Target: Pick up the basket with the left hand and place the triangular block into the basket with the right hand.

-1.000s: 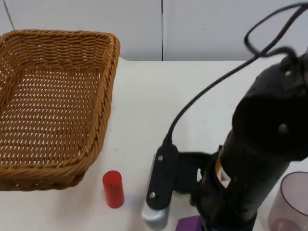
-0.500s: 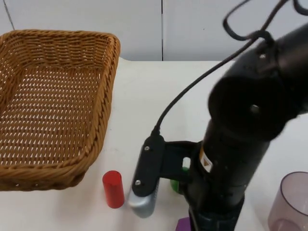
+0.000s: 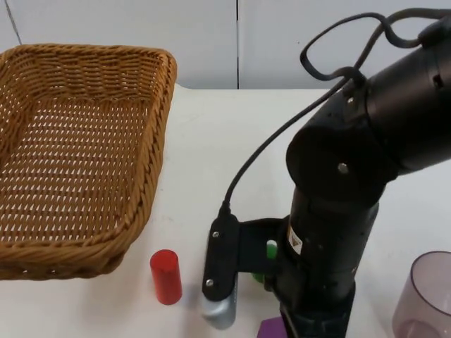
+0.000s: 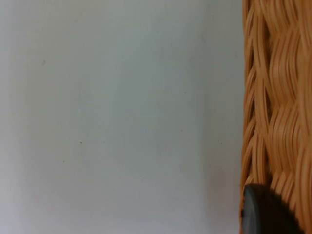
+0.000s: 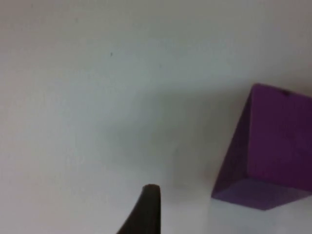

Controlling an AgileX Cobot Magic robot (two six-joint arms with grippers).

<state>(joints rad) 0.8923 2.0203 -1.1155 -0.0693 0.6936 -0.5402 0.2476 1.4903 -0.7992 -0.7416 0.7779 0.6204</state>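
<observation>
We are at the reach for the block. The basket (image 3: 77,151) sits far left, the left gripper (image 4: 265,212) at its rim; the right gripper (image 5: 146,209) hovers beside the purple block (image 5: 275,146). Whether either is clenched, we cannot tell. Next, centre over the block.

Top camera overlooks table (image 3: 211,141) — wrist cameras close, facing down.

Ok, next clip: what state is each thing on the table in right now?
Basket: upright on the table, nothing in it.
Red cylinder: standing upright beside the basket.
Purple block: resting on the table, untouched.
Green piece: mostly hidden behind the right arm.
Translucent cup: upright, mouth up.
</observation>
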